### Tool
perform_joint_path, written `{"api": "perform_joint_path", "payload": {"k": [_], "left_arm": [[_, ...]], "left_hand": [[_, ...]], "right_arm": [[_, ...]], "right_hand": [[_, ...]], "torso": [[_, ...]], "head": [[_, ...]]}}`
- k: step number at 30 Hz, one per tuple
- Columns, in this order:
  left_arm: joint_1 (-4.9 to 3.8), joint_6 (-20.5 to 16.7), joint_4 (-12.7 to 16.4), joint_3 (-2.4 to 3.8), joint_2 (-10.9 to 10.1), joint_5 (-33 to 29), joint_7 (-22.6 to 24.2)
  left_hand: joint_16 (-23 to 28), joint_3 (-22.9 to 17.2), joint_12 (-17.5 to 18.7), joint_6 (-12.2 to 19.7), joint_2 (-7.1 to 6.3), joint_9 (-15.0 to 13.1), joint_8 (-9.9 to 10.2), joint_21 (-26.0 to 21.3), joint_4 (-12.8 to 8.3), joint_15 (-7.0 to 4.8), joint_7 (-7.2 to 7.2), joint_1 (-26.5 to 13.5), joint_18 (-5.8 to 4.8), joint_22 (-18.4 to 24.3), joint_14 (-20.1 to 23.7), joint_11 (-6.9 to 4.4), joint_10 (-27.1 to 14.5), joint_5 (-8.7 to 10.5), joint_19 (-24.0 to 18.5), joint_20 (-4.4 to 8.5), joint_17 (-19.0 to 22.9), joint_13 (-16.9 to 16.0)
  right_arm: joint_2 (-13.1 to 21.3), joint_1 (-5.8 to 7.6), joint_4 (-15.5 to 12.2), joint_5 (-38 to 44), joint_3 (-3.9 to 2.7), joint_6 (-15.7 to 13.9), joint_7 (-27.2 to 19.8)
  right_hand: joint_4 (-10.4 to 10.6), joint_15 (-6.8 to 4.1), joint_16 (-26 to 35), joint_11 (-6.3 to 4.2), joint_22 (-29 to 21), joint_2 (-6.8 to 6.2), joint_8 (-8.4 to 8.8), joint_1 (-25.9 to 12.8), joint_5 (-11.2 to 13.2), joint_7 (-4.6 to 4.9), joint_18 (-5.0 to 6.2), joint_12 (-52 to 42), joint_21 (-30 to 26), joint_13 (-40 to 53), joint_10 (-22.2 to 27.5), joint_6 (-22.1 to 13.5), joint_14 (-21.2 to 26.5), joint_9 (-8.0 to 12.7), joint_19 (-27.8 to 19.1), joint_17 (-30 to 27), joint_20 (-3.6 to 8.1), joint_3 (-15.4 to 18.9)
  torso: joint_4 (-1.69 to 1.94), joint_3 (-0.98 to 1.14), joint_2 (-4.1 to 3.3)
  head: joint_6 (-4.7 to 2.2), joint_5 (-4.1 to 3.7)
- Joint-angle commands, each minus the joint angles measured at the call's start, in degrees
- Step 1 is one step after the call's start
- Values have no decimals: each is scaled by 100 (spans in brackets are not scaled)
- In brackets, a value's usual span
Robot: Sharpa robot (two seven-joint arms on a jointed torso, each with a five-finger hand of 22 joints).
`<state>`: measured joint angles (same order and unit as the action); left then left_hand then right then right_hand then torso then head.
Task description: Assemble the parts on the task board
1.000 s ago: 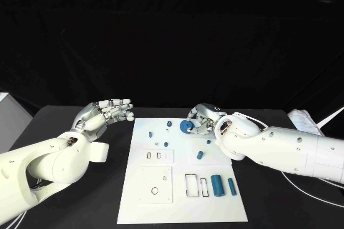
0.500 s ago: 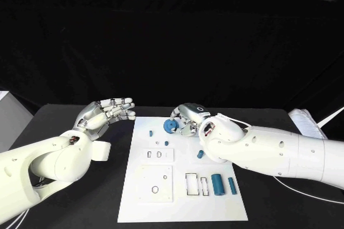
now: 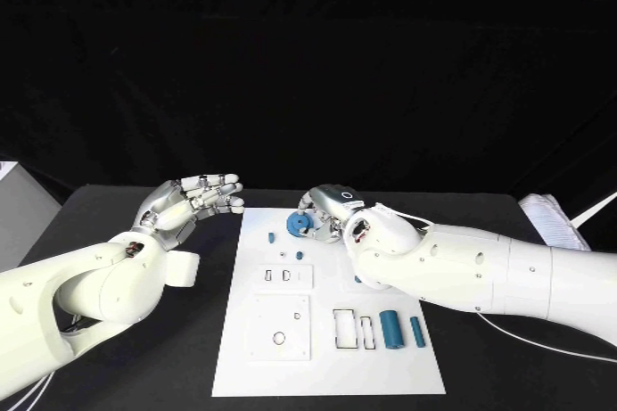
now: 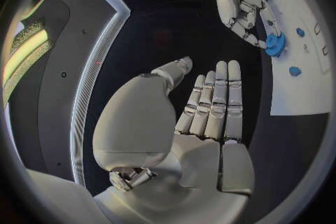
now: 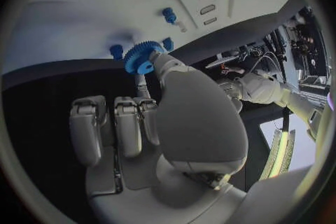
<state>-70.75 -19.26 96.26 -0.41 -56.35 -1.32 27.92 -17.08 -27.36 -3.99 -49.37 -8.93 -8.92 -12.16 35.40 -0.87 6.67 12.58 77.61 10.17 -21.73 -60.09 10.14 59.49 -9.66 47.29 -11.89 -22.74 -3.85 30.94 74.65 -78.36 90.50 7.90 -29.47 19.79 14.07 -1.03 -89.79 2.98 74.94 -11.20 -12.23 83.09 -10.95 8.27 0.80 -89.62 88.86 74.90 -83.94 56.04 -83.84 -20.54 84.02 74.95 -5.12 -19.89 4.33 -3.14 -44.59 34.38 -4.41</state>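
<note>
One gear (image 3: 299,224) pinched by right hand (image 3: 328,217) over board (image 3: 258,357) upper left | left hand (image 3: 193,203) open, empty, beside board | advice: lower gear squarely onto peg (image 3: 271,238)

My head camera looks down from above at the black table (image 3: 142,357), facing its far edge, wide enough to take in the whole task board (image 3: 328,357) and both my arms. The camera at my left wrist sits close behind my left hand (image 4: 199,123) and looks along the fingers toward the board's far left corner. The one at my right wrist sits close behind my right hand (image 5: 150,123), facing the board's far end. All three share the blue gear (image 3: 299,224) and small blue pegs there.
</note>
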Motion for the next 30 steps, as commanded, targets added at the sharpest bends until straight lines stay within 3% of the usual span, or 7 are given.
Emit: {"api": "perform_joint_path", "payload": {"k": [1,18,30], "left_arm": [[-8,100,7,5,9,-13,22],[-8,106,9,5,2,-13,15],[-8,96,18,5,-9,-12,10]], "left_hand": [[-13,-13,-24,24,22,-9,6,31,24,1,105,-48,-18,-8,27,1,-32,-2,-53,4,-8,-5],[-13,-13,-24,24,22,-9,6,31,24,1,105,-48,-18,-8,27,1,-32,-2,-53,4,-8,-5],[-10,-21,-24,28,19,-10,5,45,23,4,103,-44,-14,-18,46,2,-35,-2,-77,-4,-18,-4]], "right_arm": [[-62,-17,105,130,8,121,45],[-252,-104,409,107,31,380,22],[-337,-146,524,99,43,396,20]], "right_hand": [[-8,-41,-21,-36,1405,3,-17,-6,-25,-99,-50,-38,22,1510,-606,167,-616,-31,537,1505,46,-44],[-6,-39,-21,-32,1410,-15,-4,-46,-12,-95,-52,-38,26,1510,-606,165,-616,-30,540,1505,46,-67],[-8,-38,-21,-31,1400,-22,2,-62,6,-94,-49,-38,16,1510,-606,163,-616,-30,533,1505,46,-80]], "torso": [[-2,2,-4],[-10,5,0],[-15,5,-3]], "head": [[10,14],[24,29],[27,46]]}}
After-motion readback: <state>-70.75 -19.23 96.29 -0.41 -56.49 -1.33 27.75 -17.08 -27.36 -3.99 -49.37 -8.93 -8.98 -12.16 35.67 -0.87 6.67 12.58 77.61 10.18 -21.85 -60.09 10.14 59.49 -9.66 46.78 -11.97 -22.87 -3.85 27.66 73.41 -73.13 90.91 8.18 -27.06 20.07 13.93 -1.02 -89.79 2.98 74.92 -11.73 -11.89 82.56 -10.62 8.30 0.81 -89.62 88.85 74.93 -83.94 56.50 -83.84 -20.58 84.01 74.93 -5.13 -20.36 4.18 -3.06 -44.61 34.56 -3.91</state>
